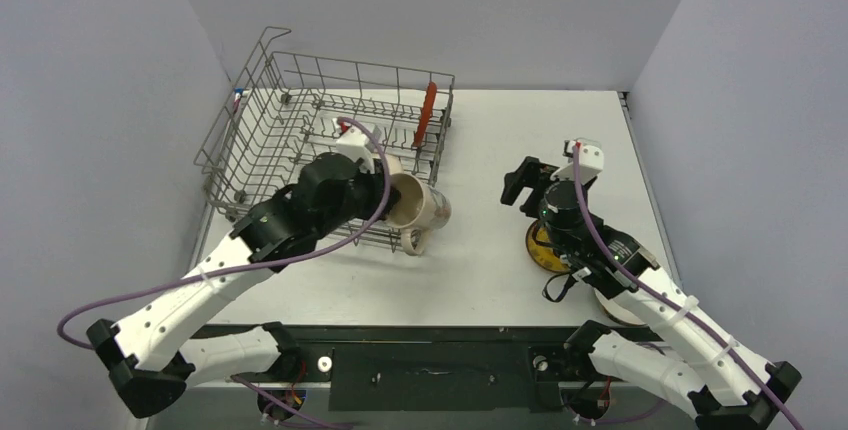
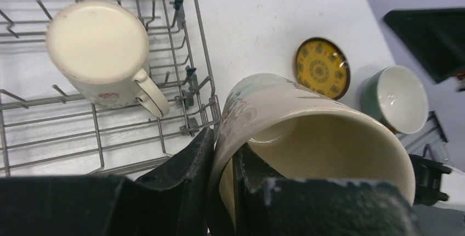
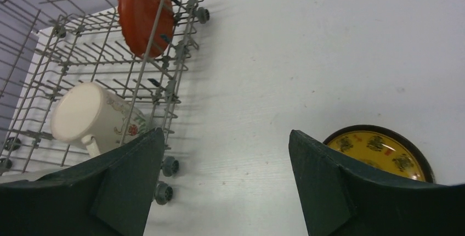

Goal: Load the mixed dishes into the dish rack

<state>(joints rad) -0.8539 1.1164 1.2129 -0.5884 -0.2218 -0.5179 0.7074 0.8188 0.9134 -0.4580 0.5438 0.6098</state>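
Observation:
The grey wire dish rack [image 1: 232, 140] stands at the back left. A red plate [image 1: 428, 114] stands on edge in its right side and shows in the right wrist view [image 3: 143, 11]. A cream mug [image 2: 96, 49] sits upside down inside the rack. My left gripper [image 1: 385, 195] is shut on the rim of another cream mug [image 1: 418, 206], one finger inside and one outside, at the rack's near right corner. My right gripper [image 1: 522, 186] is open and empty above the table. The yellow saucer [image 2: 322, 68] lies flat beside the white bowl [image 2: 397, 99].
In the top view the saucer [image 1: 543, 250] and bowl [image 1: 612, 305] are partly hidden under my right arm. The rack's small wheels [image 3: 164, 178] show near my right gripper's left finger. Grey walls close in the table on three sides.

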